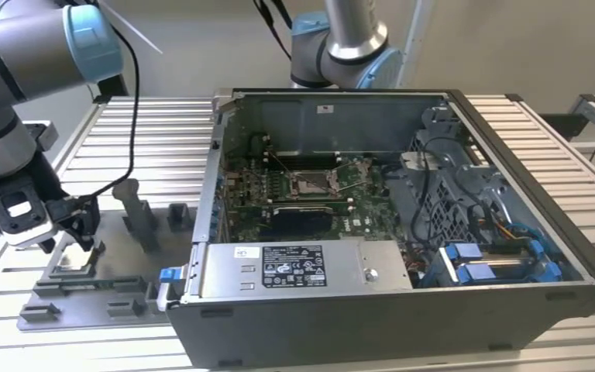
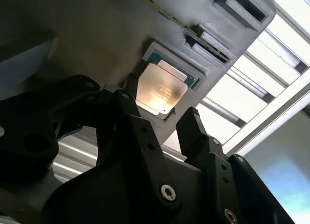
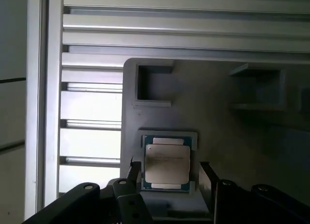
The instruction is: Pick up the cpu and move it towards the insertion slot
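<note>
Arm: in the exterior view the arm reaches down at the exterior view's left, over the grey tray [image 1: 122, 256] that lies on the slatted metal table [image 1: 153, 124].
Gripper: the gripper [image 1: 65, 236] hangs low over the tray's edge on the exterior view's left. In both wrist views its black fingers [image 3: 133, 173] are spread wide, and nothing is held between them.
Cpu: the cpu [image 3: 167, 163] lies flat in a shallow square recess of the tray [image 3: 218, 136], silvery face up, close to the tray's edge beside the table slats. In the second wrist view the cpu [image 2: 161, 90] shows between the two fingers of the gripper [image 2: 160, 107], one finger at each side of it.
Contact: I cannot tell if the fingertips touch the tray or the chip's sides.
Insertion slot: the insertion slot [image 1: 311, 182] sits on the green circuit board [image 1: 245, 194] inside the open computer case [image 1: 401, 325], well apart from the gripper, toward the exterior view's right.
Metal box: a grey box with a white label [image 1: 380, 267] lies inside the case, along its near wall.
</note>
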`<state>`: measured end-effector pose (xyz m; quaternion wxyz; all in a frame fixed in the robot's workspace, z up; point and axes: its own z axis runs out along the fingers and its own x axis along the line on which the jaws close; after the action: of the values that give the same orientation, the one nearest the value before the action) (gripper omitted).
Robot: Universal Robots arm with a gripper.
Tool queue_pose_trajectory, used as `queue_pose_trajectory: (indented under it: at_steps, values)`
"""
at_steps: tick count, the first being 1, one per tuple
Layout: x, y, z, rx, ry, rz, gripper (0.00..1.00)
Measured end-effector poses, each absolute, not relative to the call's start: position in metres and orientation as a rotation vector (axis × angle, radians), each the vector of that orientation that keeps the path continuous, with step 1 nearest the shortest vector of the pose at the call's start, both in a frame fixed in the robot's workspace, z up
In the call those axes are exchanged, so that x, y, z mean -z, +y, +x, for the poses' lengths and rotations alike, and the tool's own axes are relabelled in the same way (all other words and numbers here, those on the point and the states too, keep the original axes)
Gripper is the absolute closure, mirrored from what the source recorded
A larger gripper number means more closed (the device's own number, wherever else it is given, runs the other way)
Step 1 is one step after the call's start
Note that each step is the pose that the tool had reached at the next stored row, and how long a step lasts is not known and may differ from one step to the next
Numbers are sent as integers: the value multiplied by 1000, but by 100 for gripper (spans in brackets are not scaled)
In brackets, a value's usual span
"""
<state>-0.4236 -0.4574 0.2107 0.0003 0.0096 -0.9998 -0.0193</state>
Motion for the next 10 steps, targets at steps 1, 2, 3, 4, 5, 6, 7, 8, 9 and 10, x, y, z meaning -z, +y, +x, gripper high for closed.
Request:
queue_pose_trajectory:
  at_steps: [1,2,3,4,5,6,7,8,9,10]
  values:
    - [-209,-457,-424,61,-3141,30,0]
    - [-207,-457,-424,61,-3141,30,0]
    - [-205,-457,-424,61,-3141,30,0]
    - [-203,-457,-424,61,-3141,30,0]
    - [-202,-457,-424,61,-3141,30,0]
    - [-200,-457,-424,61,-3141,30,0]
    - [-198,-457,-424,61,-3141,30,0]
    - [-196,-457,-424,61,-3141,30,0]
    - [-194,-457,-424,61,-3141,30,0]
    - [-193,-457,-424,61,-3141,30,0]
